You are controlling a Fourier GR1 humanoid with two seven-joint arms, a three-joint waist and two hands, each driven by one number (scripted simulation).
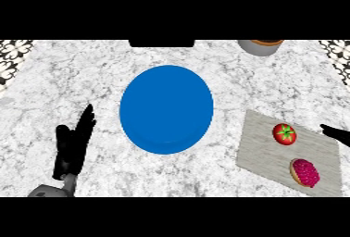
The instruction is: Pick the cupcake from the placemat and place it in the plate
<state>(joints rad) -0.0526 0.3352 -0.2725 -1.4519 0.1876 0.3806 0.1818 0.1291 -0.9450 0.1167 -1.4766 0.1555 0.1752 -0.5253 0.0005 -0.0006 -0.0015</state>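
Left hand point(71, 146), fingers straight, beside plate point(166, 109); cupcake point(305, 172) near placemat point(263, 148) edge.

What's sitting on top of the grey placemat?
On the placemat sit a red tomato and a pink-topped cupcake. The mat's far right edge is in view.

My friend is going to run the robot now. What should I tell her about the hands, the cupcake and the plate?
Left hand: open, resting at the lower left, holding nothing.
Right hand: only its tip shows at the right edge, over the placemat; I cannot tell how it is set.
Cupcake: on the placemat's near end, below the tomato, untouched.
Plate: blue, mid-counter, nothing on it.
Done: nothing yet.
Left: pick the cupcake up and set it on the plate.
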